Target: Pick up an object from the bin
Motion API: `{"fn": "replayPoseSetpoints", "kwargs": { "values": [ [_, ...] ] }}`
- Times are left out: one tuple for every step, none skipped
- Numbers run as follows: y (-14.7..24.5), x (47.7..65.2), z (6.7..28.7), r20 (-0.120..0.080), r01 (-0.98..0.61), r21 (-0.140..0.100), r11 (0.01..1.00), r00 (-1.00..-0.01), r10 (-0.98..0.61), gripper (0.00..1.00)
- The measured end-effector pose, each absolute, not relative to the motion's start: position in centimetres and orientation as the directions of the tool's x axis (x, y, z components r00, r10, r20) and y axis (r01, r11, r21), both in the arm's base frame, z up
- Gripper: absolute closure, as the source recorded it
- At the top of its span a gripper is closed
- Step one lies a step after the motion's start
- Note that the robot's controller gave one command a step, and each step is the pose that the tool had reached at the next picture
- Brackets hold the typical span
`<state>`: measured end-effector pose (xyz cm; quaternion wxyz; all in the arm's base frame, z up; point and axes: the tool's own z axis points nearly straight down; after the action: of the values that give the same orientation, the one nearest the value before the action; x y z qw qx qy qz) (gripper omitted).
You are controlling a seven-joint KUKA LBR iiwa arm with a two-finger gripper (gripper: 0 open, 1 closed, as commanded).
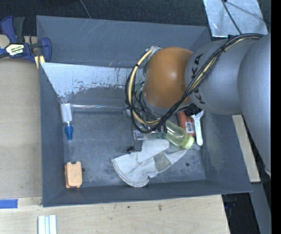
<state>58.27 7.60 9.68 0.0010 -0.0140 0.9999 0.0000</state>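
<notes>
Camera view has the claw (138, 141) down near the middle of the grey bin (50, 145), tucked under the orange cover (164, 77), and honestly I can't tell if it's apart or together. The closest thing is the crumpled white cloth (142, 165) right at its 5 o'clock, with a yellow-green clear plastic piece (180, 136) at 3 o'clock touching the cloth's edge. I'd guess the cloth is light, soft and floppy, not fragile, so pinch a raised fold, not a flat bit.
</notes>
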Motion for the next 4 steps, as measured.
{"fn": "replayPoseSetpoints", "kwargs": {
  "values": [
    [6.7,55.4,9.6,-0.003,-0.082,0.000,0.997,-0.997,-0.082,0.00],
    [8.3,54.3,10.3,0.000,-0.175,0.000,0.984,-0.984,-0.175,0.00],
    [6.6,52.8,8.7,-0.003,-0.087,0.001,0.996,-0.996,-0.087,0.00],
    [3.9,52.4,7.3,0.000,-0.113,0.000,0.994,-0.994,-0.113,1.00]
  ]
}}
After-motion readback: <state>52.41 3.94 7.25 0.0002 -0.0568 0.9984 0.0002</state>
